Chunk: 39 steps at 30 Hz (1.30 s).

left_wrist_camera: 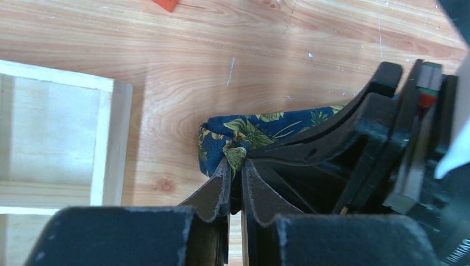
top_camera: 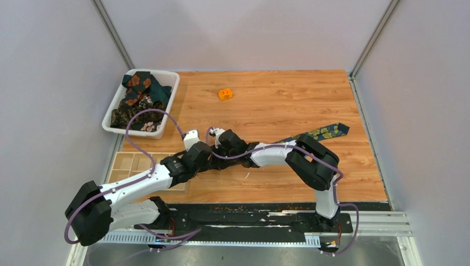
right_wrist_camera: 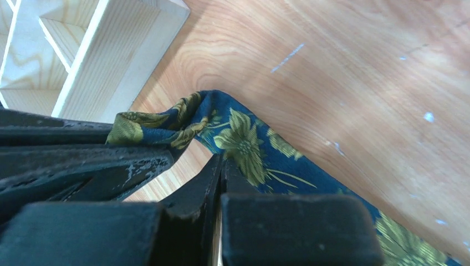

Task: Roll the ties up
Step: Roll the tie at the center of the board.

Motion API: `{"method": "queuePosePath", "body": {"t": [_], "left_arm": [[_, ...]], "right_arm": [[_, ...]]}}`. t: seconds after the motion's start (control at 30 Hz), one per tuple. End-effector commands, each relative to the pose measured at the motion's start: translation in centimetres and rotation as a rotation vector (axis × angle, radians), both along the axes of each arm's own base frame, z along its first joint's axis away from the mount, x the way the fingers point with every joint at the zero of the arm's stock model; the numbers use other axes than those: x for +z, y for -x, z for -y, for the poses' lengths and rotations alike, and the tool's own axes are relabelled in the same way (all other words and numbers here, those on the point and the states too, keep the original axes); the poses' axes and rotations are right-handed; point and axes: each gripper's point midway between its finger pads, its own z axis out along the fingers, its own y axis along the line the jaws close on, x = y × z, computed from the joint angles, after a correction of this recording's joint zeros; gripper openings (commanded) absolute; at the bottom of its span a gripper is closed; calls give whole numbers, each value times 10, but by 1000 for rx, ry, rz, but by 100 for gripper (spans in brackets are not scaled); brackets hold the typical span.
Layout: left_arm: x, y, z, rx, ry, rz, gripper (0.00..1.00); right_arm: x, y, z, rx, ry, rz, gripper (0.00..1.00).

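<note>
White plastic bin (top_camera: 116,128) at far-L corner of wood tabletop (top_camera: 277,105). Small orange block (top_camera: 225,94) nr far edge, approx. centre. Compartmented wooden tray (top_camera: 133,162) at near-L edge.

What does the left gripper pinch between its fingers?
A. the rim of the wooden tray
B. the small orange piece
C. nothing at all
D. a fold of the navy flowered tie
D: in the left wrist view the left gripper is shut on a bunched fold at the end of the navy tie.
</note>
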Motion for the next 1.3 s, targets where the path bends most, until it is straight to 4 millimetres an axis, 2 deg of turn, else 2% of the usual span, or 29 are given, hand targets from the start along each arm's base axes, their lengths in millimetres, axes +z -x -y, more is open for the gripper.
{"method": "queuePosePath", "body": {"t": [0.0, 0.23, 0.37, 0.53, 0.87, 0.97, 1.03, 1.2, 1.27], "left_arm": [[8, -11, 14, -24, 16, 17, 0], [2, -14, 22, -37, 8, -8, 0], [-2, -16, 25, -38, 12, -15, 0], [-8, -19, 31, -38, 16, -25, 0], [-16, -25, 43, -37, 44, -37, 6], [-17, -26, 44, -30, 58, -36, 12], [-16, -26, 45, -23, 70, -33, 20], [-13, -25, 48, -19, 120, -14, 48], [-10, -25, 48, -19, 125, -7, 52]], "right_arm": [[38, -9, 4, 19, -48, 97, 0], [51, -13, 25, -26, -33, 118, 0], [43, -23, 45, -83, 26, 125, 0], [39, -27, 63, -115, 45, 122, 0], [35, -14, 78, -122, 41, 95, 0], [33, -10, 80, -119, 35, 83, 0], [33, -8, 80, -119, 32, 79, 0], [37, -7, 80, -112, 21, 81, 0], [40, -7, 79, -110, 13, 82, 0]]}}
